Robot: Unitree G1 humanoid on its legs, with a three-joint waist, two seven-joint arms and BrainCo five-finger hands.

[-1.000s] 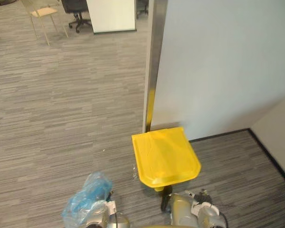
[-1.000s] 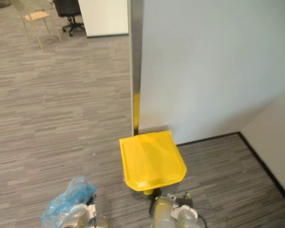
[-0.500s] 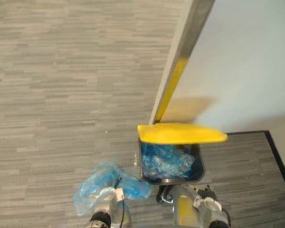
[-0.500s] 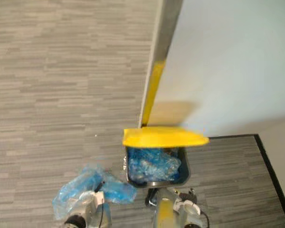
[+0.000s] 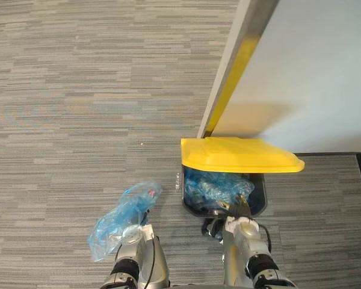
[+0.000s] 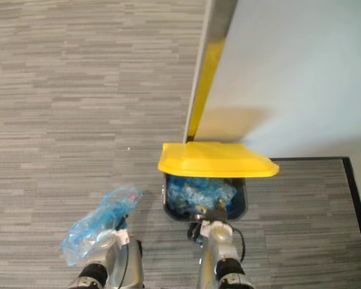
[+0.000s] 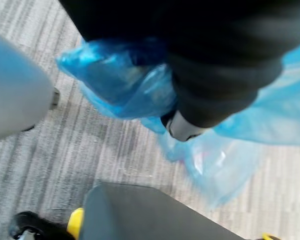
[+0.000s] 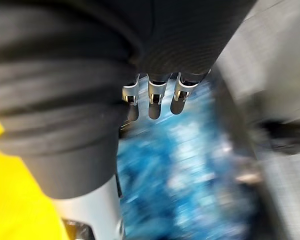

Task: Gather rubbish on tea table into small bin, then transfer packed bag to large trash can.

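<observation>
The large trash can (image 5: pixel 257 203) stands on the carpet against a wall, dark-bodied, with its yellow lid (image 5: pixel 240 155) raised over the opening. Crumpled blue bags (image 5: pixel 213 186) lie inside it. My left hand (image 5: pixel 130 239) is shut on a packed blue plastic bag (image 5: pixel 123 212), held low to the left of the can; the bag wraps round the hand (image 7: pixel 182 127) in the left wrist view. My right hand (image 5: pixel 240 226) hovers at the can's front rim, its fingers (image 8: pixel 153 98) relaxed and pointing at the blue contents, holding nothing.
A pale wall panel (image 5: pixel 313 72) rises behind the can, edged by a metal post (image 5: pixel 243 48). A black baseboard (image 5: pixel 328 154) runs to the right. Grey striped carpet (image 5: pixel 78 108) stretches to the left and ahead.
The can's lid, shut a second ago, now stands raised and the blue bags inside show. The camera has tilted down and closer. The bag stays in my left hand.
</observation>
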